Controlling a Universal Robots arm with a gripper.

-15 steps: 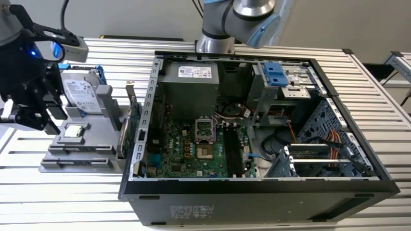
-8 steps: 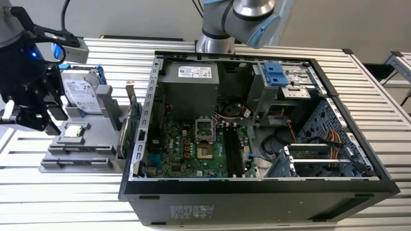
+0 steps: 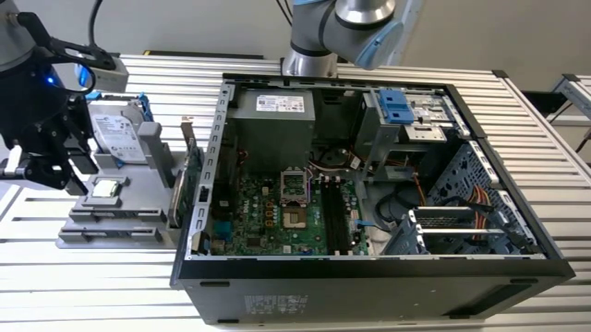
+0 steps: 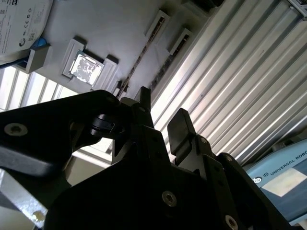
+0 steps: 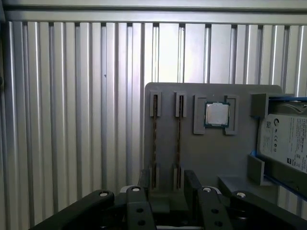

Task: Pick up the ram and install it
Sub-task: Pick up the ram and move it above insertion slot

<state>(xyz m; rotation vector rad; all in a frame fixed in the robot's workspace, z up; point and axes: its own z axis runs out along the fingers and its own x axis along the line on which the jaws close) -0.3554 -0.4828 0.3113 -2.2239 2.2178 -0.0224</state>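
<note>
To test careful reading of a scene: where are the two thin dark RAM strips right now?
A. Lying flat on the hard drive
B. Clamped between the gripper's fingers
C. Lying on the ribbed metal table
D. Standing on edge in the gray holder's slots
D: in the first wrist view the ram strips stand on edge in the slots of the gray holder, beside the square chip, while the gripper is open and empty.
</note>
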